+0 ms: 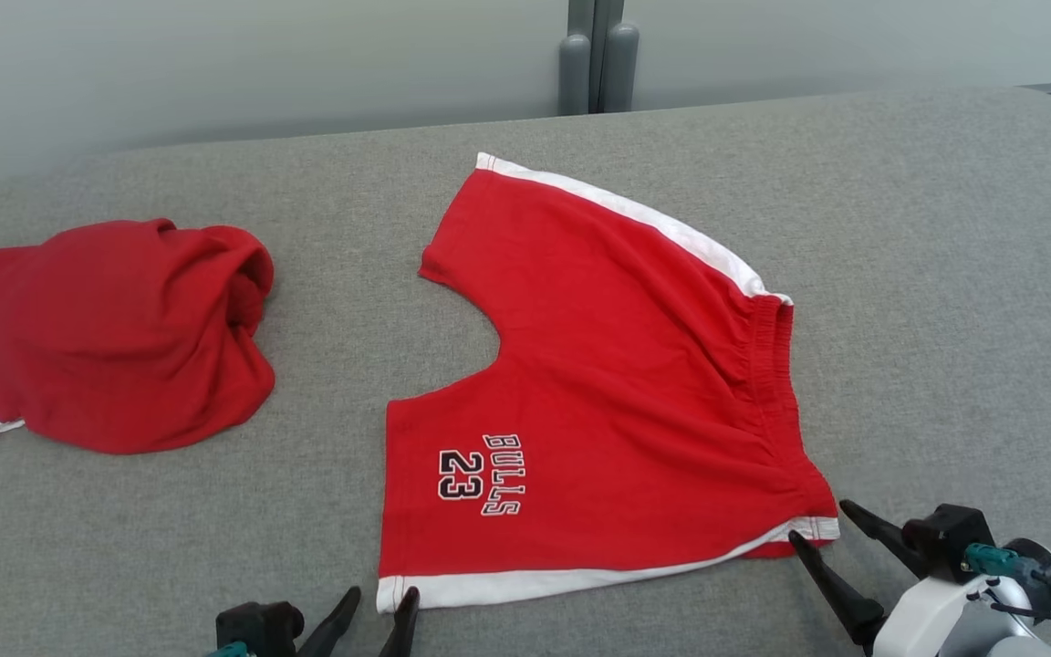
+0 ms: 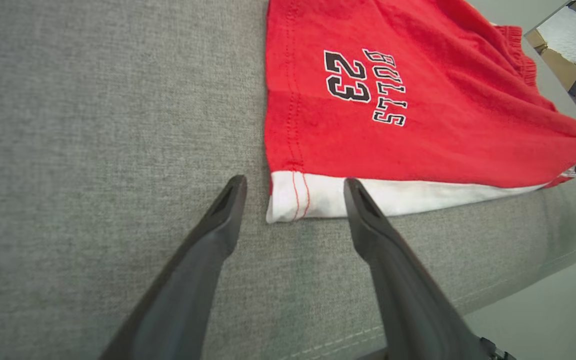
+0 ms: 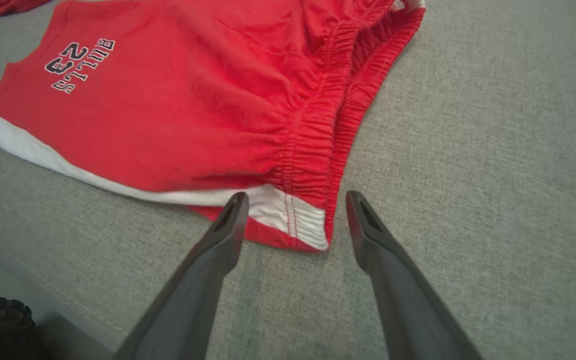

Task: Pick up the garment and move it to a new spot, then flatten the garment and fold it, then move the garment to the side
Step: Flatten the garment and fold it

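The garment, red shorts with white trim and a "BULLS 23" print, lies spread flat on the grey padded table. My left gripper is open at the near edge, its fingers straddling the white hem corner of the near leg. In the left wrist view the left gripper holds nothing and the shorts stretch away to the right. My right gripper is open at the near waistband corner. The right wrist view has the right gripper framing that corner of the shorts.
A second red garment with white trim sits bunched at the table's left. Two grey posts stand behind the far edge. The table's near edge runs just below both grippers. Bare grey fabric lies to the right of the shorts.
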You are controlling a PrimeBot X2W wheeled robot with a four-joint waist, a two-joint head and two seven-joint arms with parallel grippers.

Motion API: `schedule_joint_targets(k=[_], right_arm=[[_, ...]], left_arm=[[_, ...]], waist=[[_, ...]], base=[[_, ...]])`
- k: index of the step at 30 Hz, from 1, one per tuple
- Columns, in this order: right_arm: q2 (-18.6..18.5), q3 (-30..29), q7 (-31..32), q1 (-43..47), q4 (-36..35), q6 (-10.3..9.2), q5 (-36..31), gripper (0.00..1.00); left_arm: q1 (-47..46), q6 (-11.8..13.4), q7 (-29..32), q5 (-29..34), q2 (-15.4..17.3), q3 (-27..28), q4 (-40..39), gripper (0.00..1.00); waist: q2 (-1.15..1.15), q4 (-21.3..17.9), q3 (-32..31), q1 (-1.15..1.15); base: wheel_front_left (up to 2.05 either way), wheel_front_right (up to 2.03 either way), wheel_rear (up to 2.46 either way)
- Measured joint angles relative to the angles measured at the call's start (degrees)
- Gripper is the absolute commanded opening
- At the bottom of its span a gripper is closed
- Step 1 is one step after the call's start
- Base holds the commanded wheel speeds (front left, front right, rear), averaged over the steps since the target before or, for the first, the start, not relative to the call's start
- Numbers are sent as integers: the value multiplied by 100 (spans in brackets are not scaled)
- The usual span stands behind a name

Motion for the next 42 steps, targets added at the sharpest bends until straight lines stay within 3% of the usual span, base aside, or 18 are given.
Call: schedule_joint_targets(k=[12, 13, 17, 21, 30, 31, 32, 33, 34, 42], right_arm=[[-43, 166, 46, -2, 285, 122, 5, 100], [-41, 178, 55, -20, 318, 124, 10, 94], [-38, 267, 92, -195, 421, 146, 8, 49], [-7, 316, 100, -315, 480, 175, 9, 40], [51, 444, 144, -406, 636, 178, 54, 31], [52, 455, 144, -430, 648, 180, 57, 27], [52, 471, 144, -452, 669, 214, 57, 25], [52, 478, 143, -456, 680, 226, 58, 13], [52, 483, 143, -461, 692, 226, 58, 0], [116, 308, -86, -613, 651, 226, 241, 0]], left_arm=[[-92, -149, 231, -100, 3, -108, 125, 100], [-125, -157, 246, -108, -7, -116, 126, 100], [-215, -159, 246, -144, -13, -94, 165, 100], [-226, -209, 280, -218, -52, -105, 287, 100], [-358, -309, 347, -263, -158, -148, 398, 99], [-367, -318, 347, -278, -168, -153, 431, 69], [-424, -356, 346, -278, -170, -174, 480, 47], [-456, -356, 346, -278, -175, -174, 490, 13], [-480, -357, 346, -279, -178, -174, 502, 0], [-531, -453, 222, -336, -187, -114, 501, 0]], waist=[[0, 47, 70, 0], [0, 66, 77, 0], [0, 135, 104, 0], [0, 163, 118, 0], [0, 167, 161, 0], [0, 163, 165, 0], [0, 155, 174, 0], [0, 151, 178, 0], [0, 146, 181, 0], [0, 119, 185, 0]], base=[[0, 0, 0], [0, 0, 0], [0, 0, 0], [0, 0, 0], [0, 0, 0], [0, 0, 0], [0, 0, 0], [0, 0, 0], [0, 0, 0], [0, 0, 0]])
